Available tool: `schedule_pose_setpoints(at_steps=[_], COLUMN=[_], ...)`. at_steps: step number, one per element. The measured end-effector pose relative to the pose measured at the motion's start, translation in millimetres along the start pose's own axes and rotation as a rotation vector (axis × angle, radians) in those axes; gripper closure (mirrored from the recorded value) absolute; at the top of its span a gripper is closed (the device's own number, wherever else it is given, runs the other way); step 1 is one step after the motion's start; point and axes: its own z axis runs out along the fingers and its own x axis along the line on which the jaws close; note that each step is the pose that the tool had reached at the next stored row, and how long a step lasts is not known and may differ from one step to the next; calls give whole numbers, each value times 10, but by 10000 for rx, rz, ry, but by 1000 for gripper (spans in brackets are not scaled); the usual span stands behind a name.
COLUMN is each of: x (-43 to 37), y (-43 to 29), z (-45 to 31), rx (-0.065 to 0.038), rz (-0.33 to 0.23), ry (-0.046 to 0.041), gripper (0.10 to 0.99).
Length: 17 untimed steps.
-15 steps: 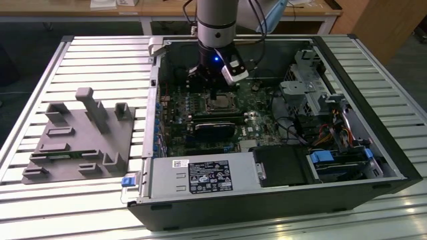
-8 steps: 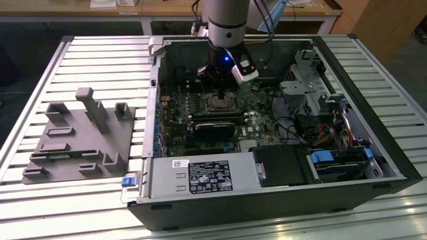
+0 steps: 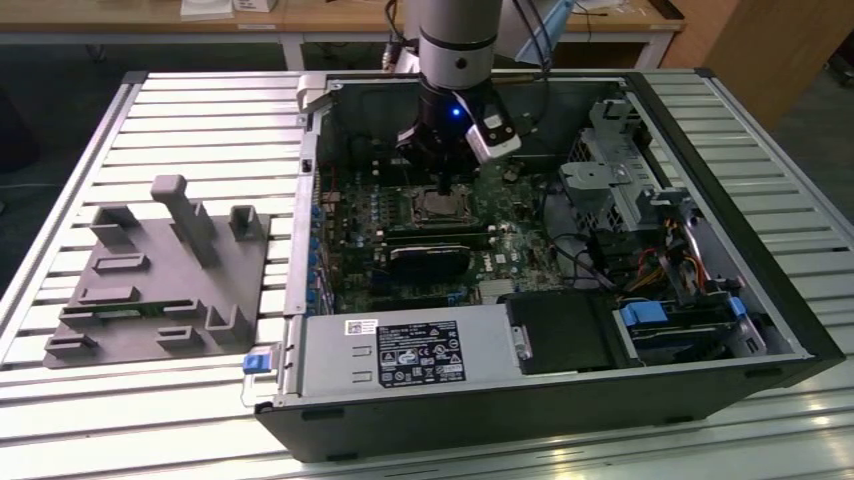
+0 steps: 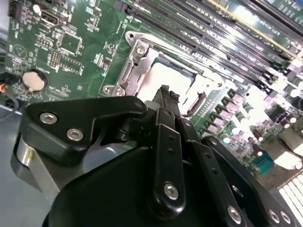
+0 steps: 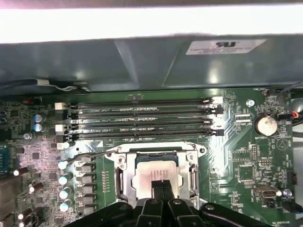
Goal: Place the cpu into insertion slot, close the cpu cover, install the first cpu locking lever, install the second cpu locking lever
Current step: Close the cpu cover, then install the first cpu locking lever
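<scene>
Down low over the green board (image 5: 236, 156) hung the black hand (image 5: 161, 185), its fingertips (image 5: 157, 187) pinched together on nothing, right above the pale silver square cpu (image 5: 150, 175). That chip sat in the black-rimmed square insertion slot (image 5: 156, 156), the thin silver cpu cover (image 5: 123, 178) lying flat around it.

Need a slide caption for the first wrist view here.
End effector, shut, poised over the cpu seated in the insertion slot, four memory slots beyond on the green motherboard.
</scene>
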Motion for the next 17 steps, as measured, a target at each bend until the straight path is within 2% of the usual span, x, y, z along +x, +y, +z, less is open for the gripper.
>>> schedule_pose_setpoints(at_steps=[6, 17], x=[-2, -2], y=[3, 3], z=[-104, -108], rx=[0, 0], rz=[3, 3], ry=[0, 0], gripper=[980, 980])
